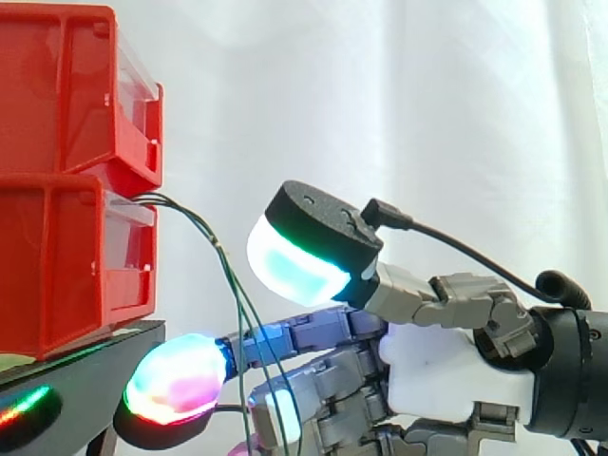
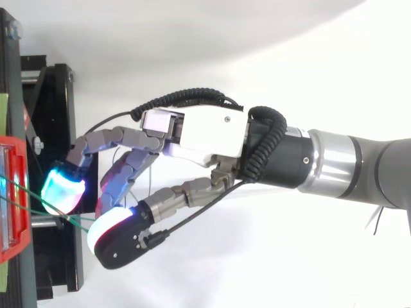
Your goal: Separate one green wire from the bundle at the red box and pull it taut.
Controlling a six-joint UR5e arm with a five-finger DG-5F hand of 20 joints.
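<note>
Several thin green wires (image 1: 223, 255) leave the gap between the two stacked red bins (image 1: 66, 190) and droop down to the right, close together. In the top view the green wires (image 2: 38, 202) run from the red bin (image 2: 13, 215) toward the fingers. My hand (image 1: 442, 366) reaches in from the right, below the bins' front. Its fingers (image 1: 285, 337) reach toward the stand, bent at the joints, and the wires hang across them. The thumb pad (image 1: 299, 256) stands raised above the fingers, apart from the wires. The hand (image 2: 205, 135) is open; nothing is pinched.
The bins rest on a black stand (image 1: 85, 366) whose edge lies just left of the fingertips (image 1: 176, 385). A white curtain hangs behind. In the top view the black stand (image 2: 54, 115) lies under the fingertips.
</note>
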